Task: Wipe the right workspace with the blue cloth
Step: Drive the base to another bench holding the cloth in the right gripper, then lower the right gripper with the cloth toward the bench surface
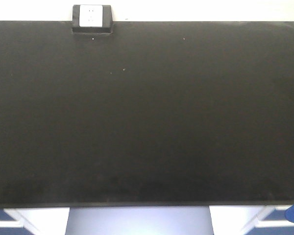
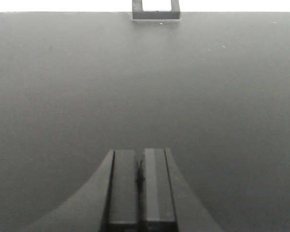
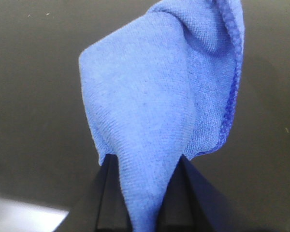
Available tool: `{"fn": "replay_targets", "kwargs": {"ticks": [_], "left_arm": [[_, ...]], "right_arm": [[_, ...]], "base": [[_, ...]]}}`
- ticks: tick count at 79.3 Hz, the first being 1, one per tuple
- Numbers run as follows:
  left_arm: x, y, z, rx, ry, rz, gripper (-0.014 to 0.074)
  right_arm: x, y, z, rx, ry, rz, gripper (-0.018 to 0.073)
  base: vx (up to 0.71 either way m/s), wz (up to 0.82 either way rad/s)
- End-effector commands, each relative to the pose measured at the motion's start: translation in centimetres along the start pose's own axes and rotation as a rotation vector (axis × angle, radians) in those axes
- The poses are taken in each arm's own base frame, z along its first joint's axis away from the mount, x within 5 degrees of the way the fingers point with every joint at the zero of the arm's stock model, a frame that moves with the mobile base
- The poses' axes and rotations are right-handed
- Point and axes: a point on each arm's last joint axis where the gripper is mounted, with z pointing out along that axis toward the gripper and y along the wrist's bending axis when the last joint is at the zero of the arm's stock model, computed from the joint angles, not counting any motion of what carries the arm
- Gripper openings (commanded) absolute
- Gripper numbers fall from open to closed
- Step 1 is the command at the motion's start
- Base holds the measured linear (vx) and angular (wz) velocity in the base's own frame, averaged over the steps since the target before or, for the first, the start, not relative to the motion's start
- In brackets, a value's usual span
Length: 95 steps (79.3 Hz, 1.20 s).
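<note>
**Over the wide matte black counter (image 1: 147,122): gripped, wiping not begun**

The right claw (image 3: 145,166) is closed tight on a soft bright-blue microfibre cloth (image 3: 159,96), bunched beyond its tips. Best to press it flat, then sweep overlapping strokes, skirting the small black box with a white face (image 1: 91,18). The left claw (image 2: 140,153) is pressed together, empty. Whether the cloth touches the counter is unclear; the front view catches only a blue sliver, lower right.

My left fingers (image 2: 154,186) are pressed flat together with nothing between them, only a thin dark seam showing, and reach straight out from the wrist. My right fingers (image 3: 108,193) are clamped on the blue cloth (image 3: 154,96) — it fills the gap between them.
</note>
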Motion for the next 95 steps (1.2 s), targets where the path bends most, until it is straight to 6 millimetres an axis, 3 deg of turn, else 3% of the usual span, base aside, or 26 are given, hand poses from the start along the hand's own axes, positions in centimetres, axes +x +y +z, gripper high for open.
{"fn": "replay_targets", "kwargs": {"ticks": [1, 95], "left_arm": [[-1.59, -0.18, -0.42, 0.019, -0.119, -0.001, -0.0006], [-1.59, -0.18, -0.41, 0.019, -0.119, -0.001, -0.0006]], "right_arm": [[-1.26, -0.14, -0.44, 0.013, -0.086, 0.001, -0.0003], [-1.36, -0.12, -0.40, 0.011, -0.093, 0.005, -0.0003]], "base": [[0.23, 0.04], [0.05, 0.00]]}}
